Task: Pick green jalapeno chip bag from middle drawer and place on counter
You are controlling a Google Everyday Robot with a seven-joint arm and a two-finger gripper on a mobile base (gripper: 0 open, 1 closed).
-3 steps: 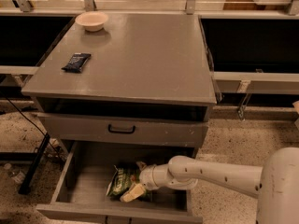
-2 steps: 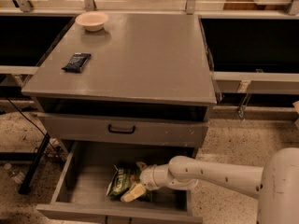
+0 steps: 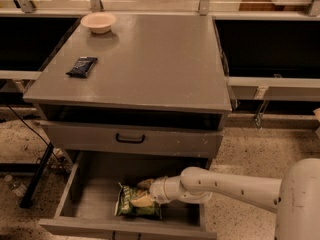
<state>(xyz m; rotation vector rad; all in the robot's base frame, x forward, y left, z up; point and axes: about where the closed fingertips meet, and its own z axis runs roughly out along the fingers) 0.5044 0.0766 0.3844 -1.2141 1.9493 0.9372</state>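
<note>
The green jalapeno chip bag [image 3: 131, 205] lies flat on the floor of the open middle drawer [image 3: 90, 196], near its front middle. My gripper [image 3: 144, 193] reaches into the drawer from the right on a white arm [image 3: 225, 186]. It is open, and its tan fingers [image 3: 142, 201] are down on the upper right part of the bag, one at the bag's top edge and one on its face. The bag rests on the drawer floor. The counter [image 3: 160, 59] is the grey cabinet top above.
A dark navy packet [image 3: 82, 66] lies on the counter's left side and a pale bowl [image 3: 98, 22] stands at its back left. A closed drawer front with a black loop handle [image 3: 130, 139] overhangs the open drawer. A black stand leg [image 3: 37, 176] is at the left.
The gripper's fingers have drawn a little closer together over the bag. The arm and bag have barely moved.
</note>
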